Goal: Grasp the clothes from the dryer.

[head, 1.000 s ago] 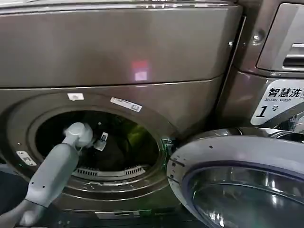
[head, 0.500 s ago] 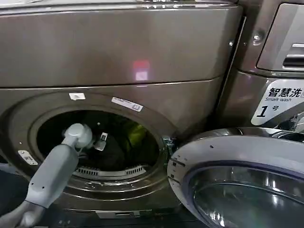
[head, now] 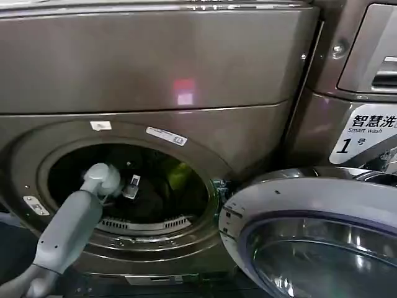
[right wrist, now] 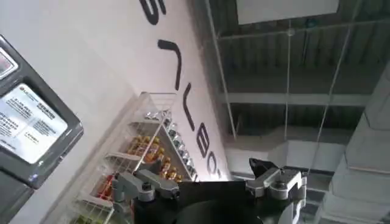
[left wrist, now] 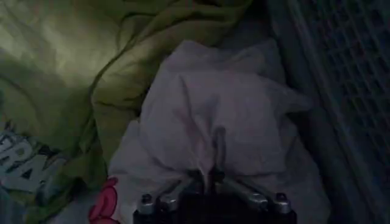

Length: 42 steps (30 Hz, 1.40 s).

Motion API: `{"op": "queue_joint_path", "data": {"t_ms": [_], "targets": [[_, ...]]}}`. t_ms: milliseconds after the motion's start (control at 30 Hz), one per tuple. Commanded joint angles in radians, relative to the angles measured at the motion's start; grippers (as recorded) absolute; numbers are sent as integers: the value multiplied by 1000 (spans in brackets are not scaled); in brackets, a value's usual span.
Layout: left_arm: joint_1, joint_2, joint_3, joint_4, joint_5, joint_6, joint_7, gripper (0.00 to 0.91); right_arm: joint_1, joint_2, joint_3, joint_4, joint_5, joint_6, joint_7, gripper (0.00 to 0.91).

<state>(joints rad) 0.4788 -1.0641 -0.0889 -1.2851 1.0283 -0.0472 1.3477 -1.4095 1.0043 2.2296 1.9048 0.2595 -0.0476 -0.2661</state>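
The dryer (head: pixel 155 68) stands with its porthole open and its grey-rimmed glass door (head: pixel 310 205) swung out to the right. Inside the drum lie the clothes (head: pixel 178 176): a lime green garment (left wrist: pixel 67 67) with white print, a white-grey garment (left wrist: pixel 225 97) and a red bit (left wrist: pixel 105 204). My left arm reaches through the porthole, and my left gripper (head: pixel 132 185) is deep in the drum. Seen from the wrist, the left gripper (left wrist: pixel 214 159) is shut, pinching a fold of the white-grey garment. My right gripper (right wrist: pixel 198 173) is open and empty, pointing up away from the machines.
A second machine with the "Smart wash 1" sticker (head: pixel 366 139) stands at the right, just behind the open door. The drum's perforated wall (left wrist: pixel 347 67) runs close beside the white-grey garment. The right wrist view has a wire rack of bottles (right wrist: pixel 143 158) against a lettered wall.
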Motion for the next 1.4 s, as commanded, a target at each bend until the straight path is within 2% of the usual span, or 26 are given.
{"op": "queue_joint_path", "data": {"t_ms": [33,233,767,1000,1167,1300,1367,1400], "targets": [[8,1,-4,-23,-43,25,-7,46,1,1,-4,-1,1,1,1,907],[30,1,-13,-104,-75,60,-100,0,3,0,-9,3,2,1,2,907],[116,-15,-15,-278,-109,237,-531,0,-5,-9,-3,-5,18,2,1,907],[148,-47,-28,-301,-177,322,-864,0,-6,-12,-1,-7,21,2,2,907],[195,-76,-70,-334,-269,296,-1101,0,-7,-15,3,-9,24,2,2,907],[249,-99,-108,-382,-467,276,-1271,0,-7,-16,5,-9,25,2,2,907],[277,-117,-138,-398,-542,227,-1330,0,-6,-15,3,-6,25,1,3,907],[305,-121,-157,-413,-588,169,-1342,0,-6,-15,2,-5,25,1,3,907]]}}
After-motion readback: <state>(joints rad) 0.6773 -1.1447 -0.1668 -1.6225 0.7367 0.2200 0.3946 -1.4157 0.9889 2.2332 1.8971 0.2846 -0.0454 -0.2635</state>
